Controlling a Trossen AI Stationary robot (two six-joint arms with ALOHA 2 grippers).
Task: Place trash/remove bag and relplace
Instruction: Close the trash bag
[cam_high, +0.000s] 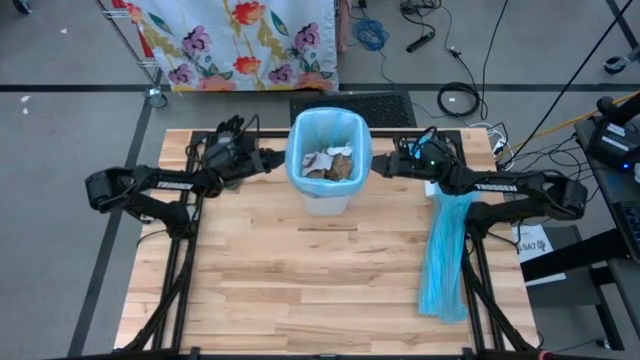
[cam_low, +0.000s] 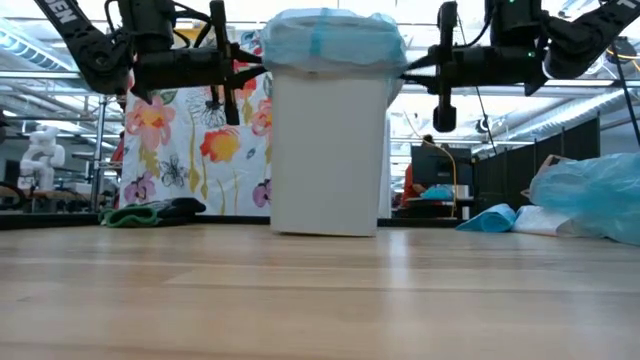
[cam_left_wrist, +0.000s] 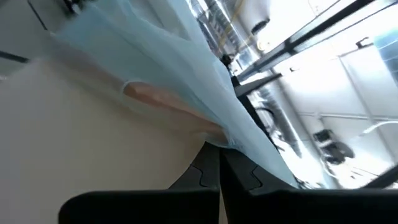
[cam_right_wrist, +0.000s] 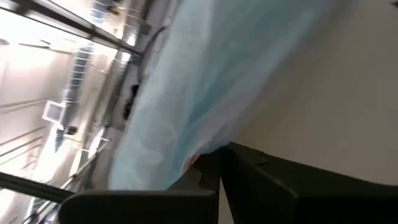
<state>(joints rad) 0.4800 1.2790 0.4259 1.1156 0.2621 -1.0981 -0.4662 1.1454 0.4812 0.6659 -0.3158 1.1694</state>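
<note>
Pulling up unevenly looks like the big risk: both grippers sit at the rim of the one white bin (cam_high: 326, 200), far-centre on the table (cam_high: 300, 290). The left gripper (cam_high: 277, 160) and right gripper (cam_high: 378, 165) each have their fingers pinched closed on the blue bag (cam_high: 300, 135) folded over the rim. If one side lets go, I'd guess the bag sags and the trash (cam_high: 330, 165) inside, a few brown and white wads, spills out. One spare blue bag (cam_high: 445, 255) lies flat on the right. Two arms, one bin.
</note>
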